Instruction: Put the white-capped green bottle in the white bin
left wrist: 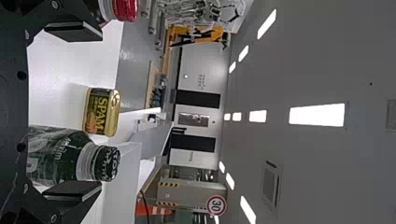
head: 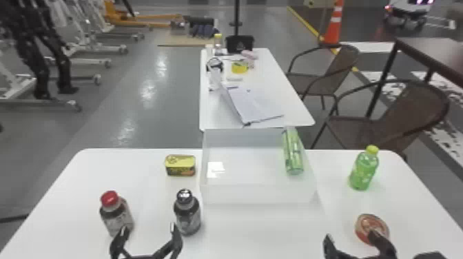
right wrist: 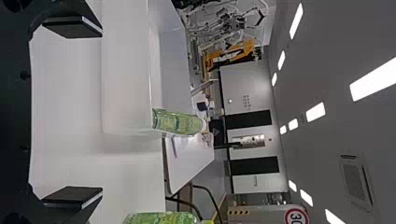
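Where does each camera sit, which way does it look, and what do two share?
Head view: on the head, looking forward and down at the white bin; left gripper and right gripper low in view.
Left wrist view: on that wrist, looking past open fingers toward a yellow tin.
Right wrist view: on that wrist, looking past open fingers toward the bin.
Head and right wrist share the white-capped green bottle.

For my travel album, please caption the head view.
Green bottle in the white bin; left gripper and right gripper open.

Head view high, downward; wrists low; bin point(head: 258, 194) shared.
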